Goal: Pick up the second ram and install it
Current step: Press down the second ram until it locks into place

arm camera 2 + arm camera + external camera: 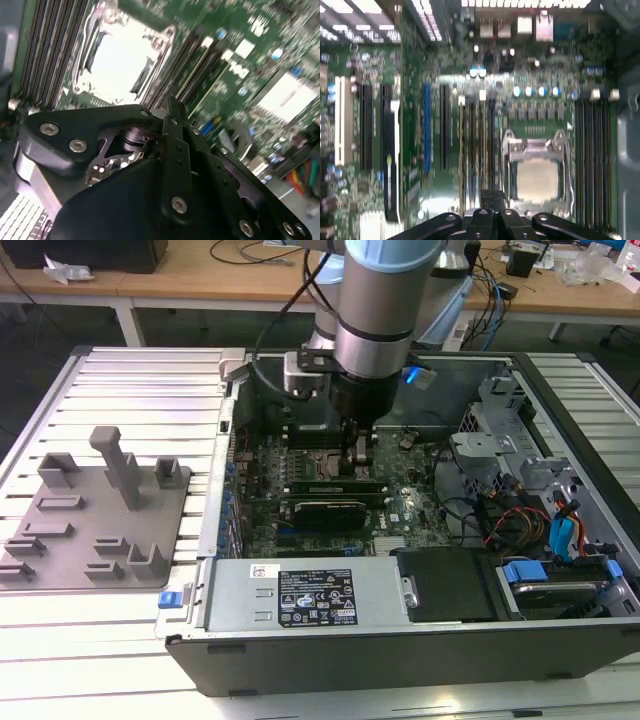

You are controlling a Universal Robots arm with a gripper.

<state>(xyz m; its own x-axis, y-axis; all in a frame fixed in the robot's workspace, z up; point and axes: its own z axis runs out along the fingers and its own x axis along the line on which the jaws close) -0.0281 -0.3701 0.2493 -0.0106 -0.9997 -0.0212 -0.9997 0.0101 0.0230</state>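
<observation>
Reaching down into the open computer case (190,640), the gripper (358,455) sits at the centre of the exterior view, its tips right at the motherboard (400,510). In both wrist views its black metal fingers (487,202) are drawn tight together over the long dark memory slots (470,150) beside the square, shiny processor socket (536,172). Whether a board is pinched between them cannot be told. The second ram (325,483) seems to be the thin, long, greenish-grey strip standing in the slot bank just under the fingertips in the exterior view, though it is hard to make out.

On the exterior view's left, well apart from the case, a flat grey plastic holder plate (60,560) with blocky uprights lies on the ribbed metal table (140,390). Near the centre, a black expansion card (325,512) crosses the board just below the slots, and a grey power supply box (300,595) lines the near wall. On the exterior view's right, a grey drive cage (490,440), bundled red and orange cables (520,520) and blue plastic clips (525,572) crowd the case. The arm's thick silver wrist (375,340) hides the board behind it.
</observation>
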